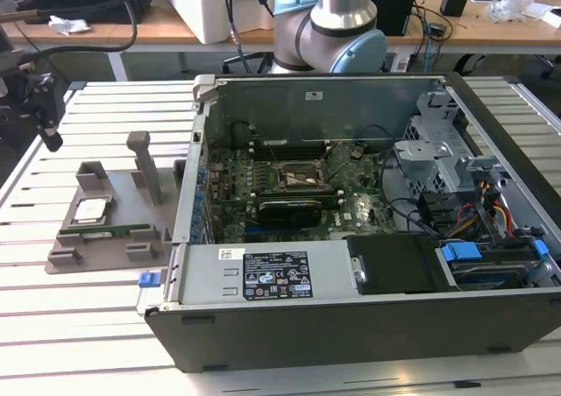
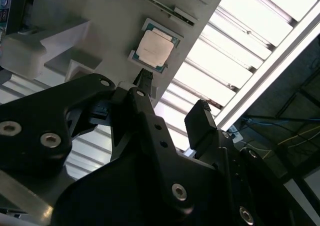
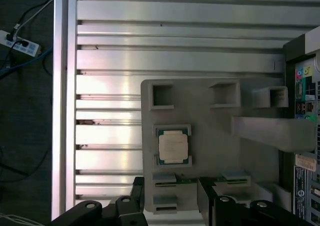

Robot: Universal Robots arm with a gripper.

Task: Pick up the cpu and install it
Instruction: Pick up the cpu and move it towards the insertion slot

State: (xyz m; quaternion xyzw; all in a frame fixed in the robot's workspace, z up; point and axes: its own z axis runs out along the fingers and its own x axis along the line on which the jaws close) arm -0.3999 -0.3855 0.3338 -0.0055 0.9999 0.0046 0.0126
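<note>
Nearest, the tool (image 3: 170,187): black, two-fingered, fingers (image 3: 137,186) spread apart with nothing between them, hanging clear above the near end of the grey holder (image 3: 210,136) and touching nothing. The gap was probably kept wide to suit the width of the chip. Next, the cpu (image 3: 173,146): flat, square, silver-topped with a thin green edge, lying face up in a shallow square recess of the holder, not yet picked up. The recess walls appeared meant to keep it square and in a known place. Beside it, in a slot of the same holder, a narrow green memory stick (image 1: 118,232) stood on its edge, just short of the chip and close under the fingers' line of approach. An upright grey post (image 1: 143,161) rose from the holder on the case side. Beyond, the slatted metal bench (image 1: 88,326) carried an open computer case (image 1: 351,326) lying on its side, just beside the holder. Inside it sat the board's processor socket (image 1: 298,179), ringed by a black card (image 1: 285,210), cables and a drive cage (image 1: 429,151). Farthest, the arm's base (image 1: 333,19) rose behind the case.
</note>
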